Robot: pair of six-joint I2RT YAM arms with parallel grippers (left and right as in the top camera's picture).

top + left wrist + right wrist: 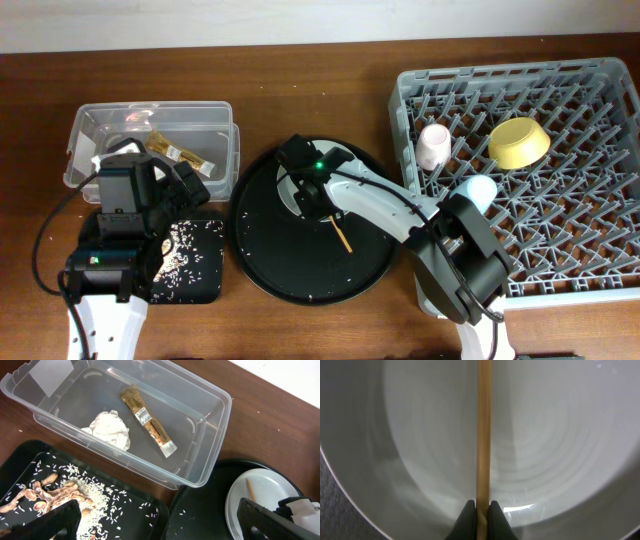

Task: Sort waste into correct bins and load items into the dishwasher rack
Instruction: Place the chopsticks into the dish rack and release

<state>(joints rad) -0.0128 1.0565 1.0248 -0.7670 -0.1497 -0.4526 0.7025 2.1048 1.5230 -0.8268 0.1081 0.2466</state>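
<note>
My right gripper (306, 187) is shut on a wooden chopstick (483, 425) over the pale round plate (560, 435), which sits on the large round black tray (300, 270). The chopstick's end sticks out in the overhead view (343, 238). My left gripper (160, 527) is open and empty above the black rectangular tray (150, 510), which holds peanut shells and rice (55, 495). The clear tub (210, 415) holds the white tissue (111, 430) and the gold-brown wrapper (147, 420). The grey rack (560, 250) holds the pink cup (434, 145), the yellow bowl (518, 142) and the light blue cup (480, 190).
A few rice grains lie scattered on the round black tray. The plate (260, 495) and a chopstick (248, 491) also show at the right of the left wrist view. The right arm reaches across the rack's left edge.
</note>
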